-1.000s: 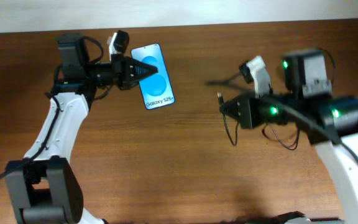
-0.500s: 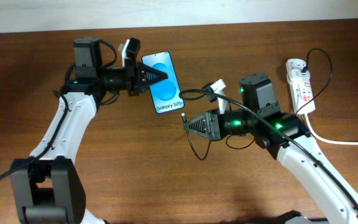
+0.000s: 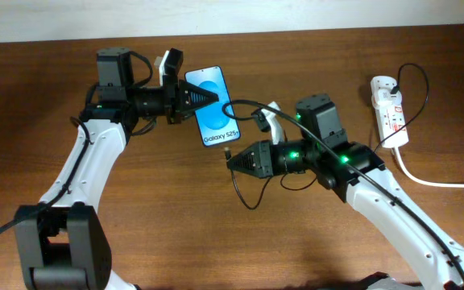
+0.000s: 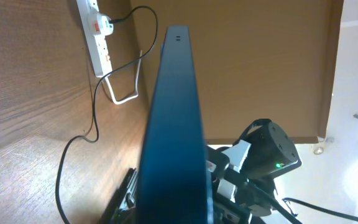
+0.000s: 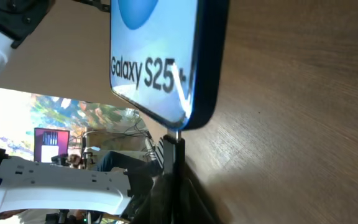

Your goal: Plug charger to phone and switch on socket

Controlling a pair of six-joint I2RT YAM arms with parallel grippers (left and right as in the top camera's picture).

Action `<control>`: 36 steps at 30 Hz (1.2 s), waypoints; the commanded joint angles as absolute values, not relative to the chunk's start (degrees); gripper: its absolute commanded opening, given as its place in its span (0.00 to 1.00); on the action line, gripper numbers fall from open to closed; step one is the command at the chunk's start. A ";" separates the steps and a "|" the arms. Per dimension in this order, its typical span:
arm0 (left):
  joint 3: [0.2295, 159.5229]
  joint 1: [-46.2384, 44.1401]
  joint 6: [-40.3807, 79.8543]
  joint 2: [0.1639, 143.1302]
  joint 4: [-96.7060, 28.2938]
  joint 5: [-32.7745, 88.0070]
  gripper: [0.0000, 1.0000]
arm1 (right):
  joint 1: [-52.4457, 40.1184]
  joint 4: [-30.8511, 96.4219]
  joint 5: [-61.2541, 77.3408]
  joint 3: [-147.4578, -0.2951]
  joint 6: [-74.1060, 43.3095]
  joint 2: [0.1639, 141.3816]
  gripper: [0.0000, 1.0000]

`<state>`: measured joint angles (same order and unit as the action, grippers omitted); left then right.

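The socket (image 3: 389,109), a white strip with red switches, lies at the right side of the wooden table (image 3: 159,234), with a plug seated in its far end and a thin black lead coming out of that plug; its thick white cord (image 3: 441,183) runs off to the right. The phone (image 3: 214,109) is up off the table, left of centre. The left gripper (image 3: 193,97) is clamped on the phone's left long side, so its bright blue screen faces the overhead camera and the white "Galaxy S25+" strip sits at the lower end. In the left wrist view the phone shows edge-on as a narrow dark blue band between the fingers. The right gripper (image 3: 234,160) sits just below the phone's lower edge. Its jaws are closed on the charger (image 5: 177,147) near its end, and slack black cable hangs in a loop beneath the arm. In the right wrist view the small black plug tip shows near the right corner of the phone's bottom edge, not yet touching it. Half a second ago the right gripper was a little further right, with a gap between the plug tip and the phone, and that gap is now smaller but still open. The phone and the left arm have barely shifted since then. A second ago the phone was further left, and the right arm was far over at the right, covering the socket.
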<state>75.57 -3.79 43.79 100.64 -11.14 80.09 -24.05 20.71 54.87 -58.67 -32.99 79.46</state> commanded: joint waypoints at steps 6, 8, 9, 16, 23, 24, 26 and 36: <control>75.79 -3.99 44.27 100.40 -8.67 79.66 0.00 | -24.47 18.55 55.83 -58.67 -33.54 79.79 0.04; 75.79 -3.99 44.27 100.40 -8.67 79.66 0.00 | -24.47 18.22 55.83 -58.67 -33.54 79.79 0.04; 75.79 -3.99 44.27 100.40 -8.67 79.66 0.00 | -24.47 17.65 55.81 -58.67 -33.54 79.79 0.04; 75.79 -4.27 44.27 100.40 -9.76 79.88 0.00 | -24.47 16.62 55.75 -58.67 -33.54 79.79 0.04; 75.79 -6.50 44.25 100.40 -9.72 79.70 0.00 | -24.38 16.62 55.70 -58.67 -33.52 79.79 0.04; 75.79 -6.50 44.25 100.40 -9.72 79.70 0.00 | -24.36 16.64 55.66 -58.67 -33.52 79.79 0.04; 75.79 -6.46 44.25 100.40 -9.72 79.70 0.00 | -24.36 16.99 55.02 -58.67 -33.50 79.79 0.04; 75.79 -6.44 44.25 100.40 -9.72 79.90 0.00 | -23.53 17.15 53.36 -58.67 -33.32 79.79 0.04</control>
<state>75.57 -5.78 43.99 100.64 -9.80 77.25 -24.14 17.54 55.40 -58.67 -33.82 79.53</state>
